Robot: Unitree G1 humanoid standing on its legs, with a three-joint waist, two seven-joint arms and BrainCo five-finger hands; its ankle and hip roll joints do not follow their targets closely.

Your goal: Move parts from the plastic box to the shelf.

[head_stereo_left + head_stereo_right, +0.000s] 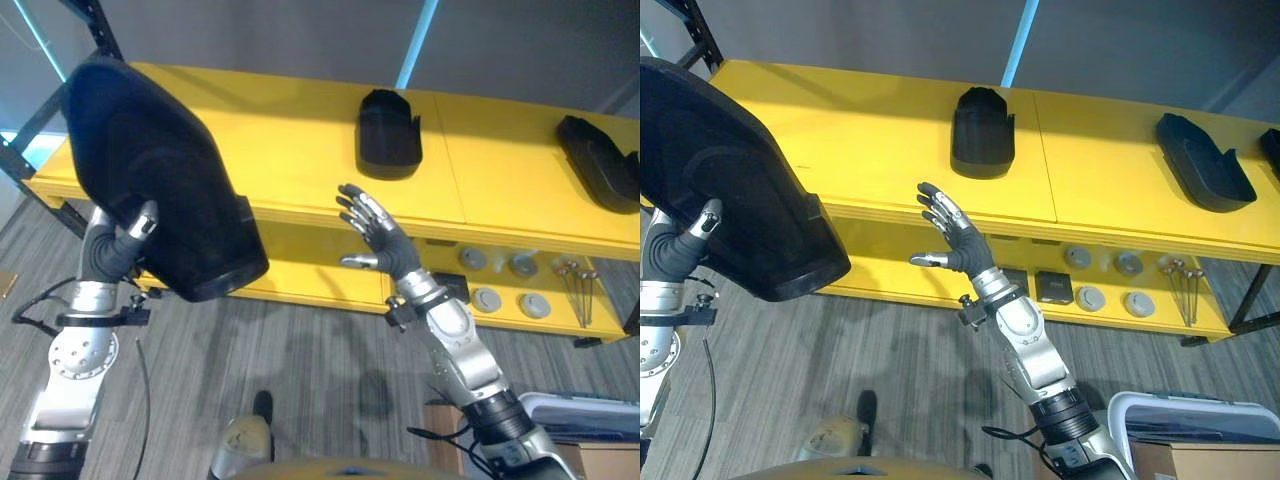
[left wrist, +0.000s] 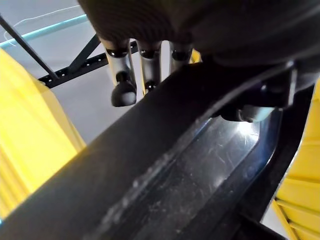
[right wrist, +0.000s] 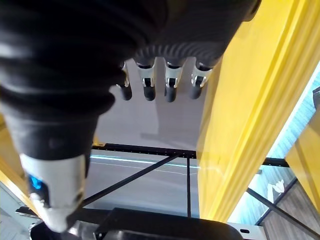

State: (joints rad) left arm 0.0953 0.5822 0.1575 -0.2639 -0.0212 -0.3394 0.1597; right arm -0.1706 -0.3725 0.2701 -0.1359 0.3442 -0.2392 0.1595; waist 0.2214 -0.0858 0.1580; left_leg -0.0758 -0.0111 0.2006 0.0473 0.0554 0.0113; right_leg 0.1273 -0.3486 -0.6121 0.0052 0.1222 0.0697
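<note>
Black moulded part, large and shell-shaped, rides in the left hand, fingers curled round its edge, level with the yellow shelf. Right hand hovers empty, fingers spread, below three parts already shelved. Next likely move: setting it on the shelf's bare left end.

Silver-grey arms — dark ribbed wrist covers, silver fingers dark-tipped.

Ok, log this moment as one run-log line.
left hand: gripping large black part, raised before shelf | right hand: open, empty, near shelf edge | yellow shelf: three black parts already on top
</note>
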